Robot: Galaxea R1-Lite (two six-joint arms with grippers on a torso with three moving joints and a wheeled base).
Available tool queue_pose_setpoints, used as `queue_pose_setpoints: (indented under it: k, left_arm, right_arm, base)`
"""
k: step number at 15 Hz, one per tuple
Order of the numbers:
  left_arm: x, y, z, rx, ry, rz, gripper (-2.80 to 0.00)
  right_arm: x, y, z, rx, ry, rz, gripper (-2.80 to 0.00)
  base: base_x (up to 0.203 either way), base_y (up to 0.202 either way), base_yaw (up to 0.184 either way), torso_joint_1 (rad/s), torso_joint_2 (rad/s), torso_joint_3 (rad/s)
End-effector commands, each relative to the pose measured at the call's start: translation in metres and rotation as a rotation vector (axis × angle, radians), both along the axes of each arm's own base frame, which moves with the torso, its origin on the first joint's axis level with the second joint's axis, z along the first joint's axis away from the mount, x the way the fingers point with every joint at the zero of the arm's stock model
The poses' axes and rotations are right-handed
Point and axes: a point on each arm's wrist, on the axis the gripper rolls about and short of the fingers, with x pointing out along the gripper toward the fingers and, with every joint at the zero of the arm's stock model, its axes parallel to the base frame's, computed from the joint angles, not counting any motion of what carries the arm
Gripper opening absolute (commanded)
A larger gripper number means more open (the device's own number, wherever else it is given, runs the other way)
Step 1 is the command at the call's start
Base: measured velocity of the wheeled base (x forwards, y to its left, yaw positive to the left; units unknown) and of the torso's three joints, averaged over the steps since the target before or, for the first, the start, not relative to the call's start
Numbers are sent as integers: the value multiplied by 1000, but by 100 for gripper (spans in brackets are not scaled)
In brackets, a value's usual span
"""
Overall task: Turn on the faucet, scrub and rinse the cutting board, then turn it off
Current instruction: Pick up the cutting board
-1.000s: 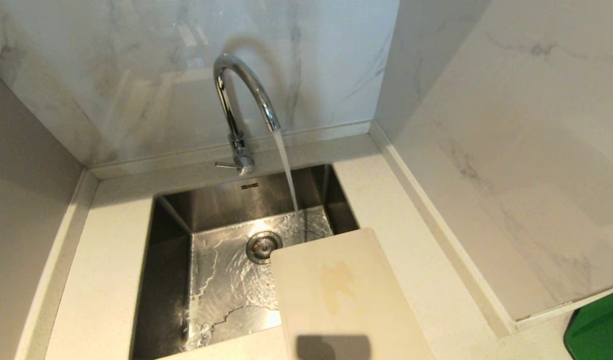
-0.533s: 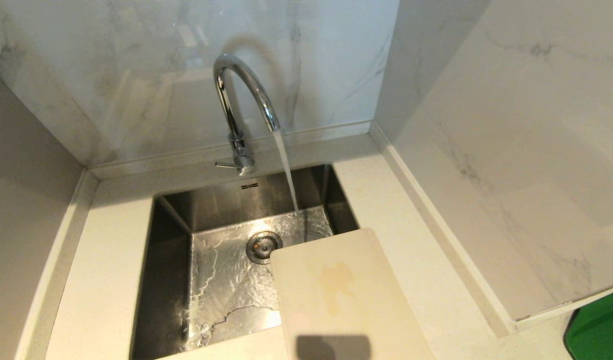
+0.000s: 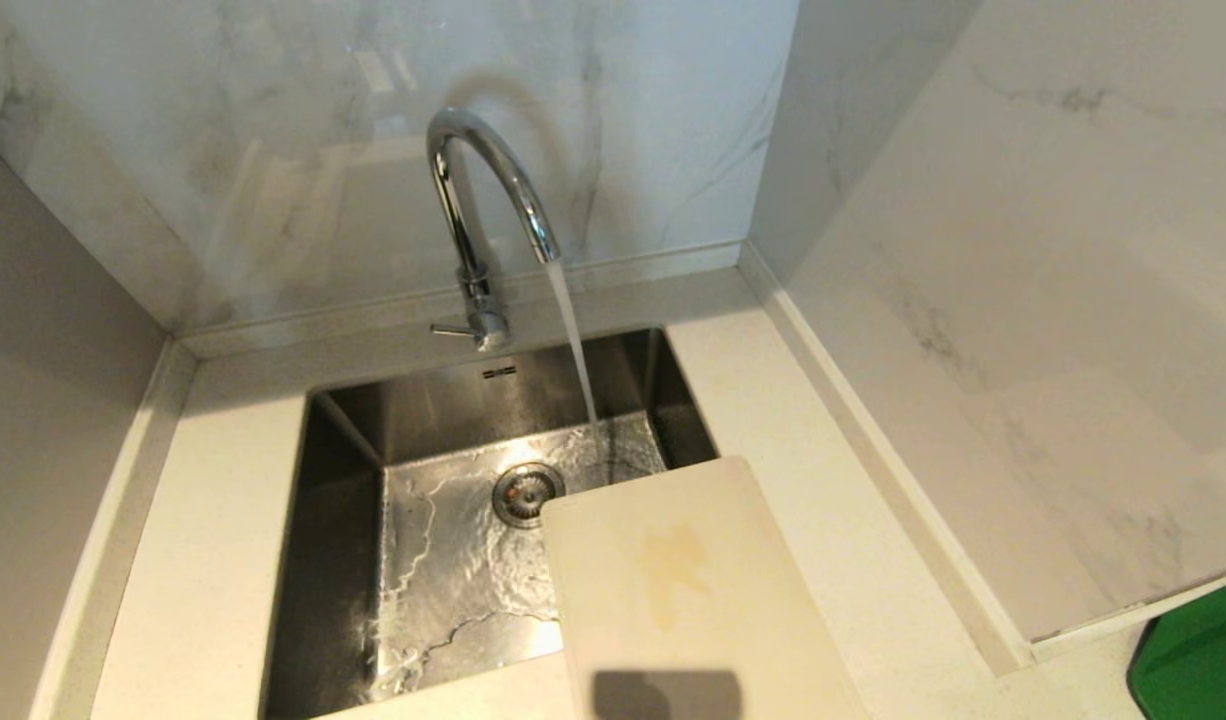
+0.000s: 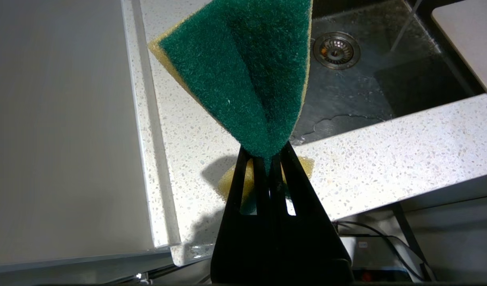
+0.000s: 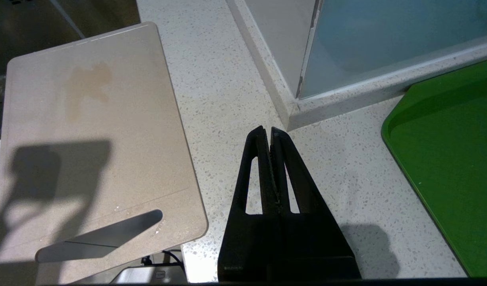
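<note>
Three views checked, taking the sink (image 3: pixel 353 440) as my landmark.

Head view: nothing in it differs from a second ago. The faucet (image 3: pixel 478 200) stands behind the sink's back rim, its stream falling into the basin as before, water sheeting round the drain (image 3: pixel 526 492). The cutting board (image 3: pixel 688 590) lies at the sink's right front corner, its far end overhanging the basin, a yellowish stain on it. The stream lands behind the board, not on it. Neither of my arms shows here.

Left wrist view: my left gripper (image 4: pixel 267 155) is clamped on the sponge (image 4: pixel 243 71), green face towards the camera and folded by the pinch. It hangs above the countertop (image 4: pixel 386 155) at the sink's front left, the drain and a corner of the board beyond it.

Right wrist view: my right gripper (image 5: pixel 269 133) has its fingers pressed together on nothing, above the counter to the right of the sink, between the board and a green tray (image 5: pixel 446 159).

Assessment: water is on and the scrubber is in hand. Scrubbing, I judge, is not yet begun; the sponge must cross the sink to the stain.
</note>
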Motion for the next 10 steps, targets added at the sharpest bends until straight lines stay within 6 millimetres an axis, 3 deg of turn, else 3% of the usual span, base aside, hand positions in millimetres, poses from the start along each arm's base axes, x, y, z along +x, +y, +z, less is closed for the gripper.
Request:
queue_pose_setpoints:
  k: [1, 6, 10]
  left_arm:
    - [0, 0, 0, 2, 0, 0, -280]
    - [0, 0, 0, -1, 0, 17, -280]
    - [0, 0, 0, -7, -3, 21, -280]
  right_arm:
    - [0, 0, 0, 0, -2, 0, -280]
    - [0, 0, 0, 0, 0, 0, -280]
    - [0, 0, 0, 0, -1, 0, -280]
  base:
    - [0, 0, 0, 0, 0, 0]
    - [-14, 0, 25, 3, 1, 1]
    - [-176, 0, -6, 2, 9, 2]
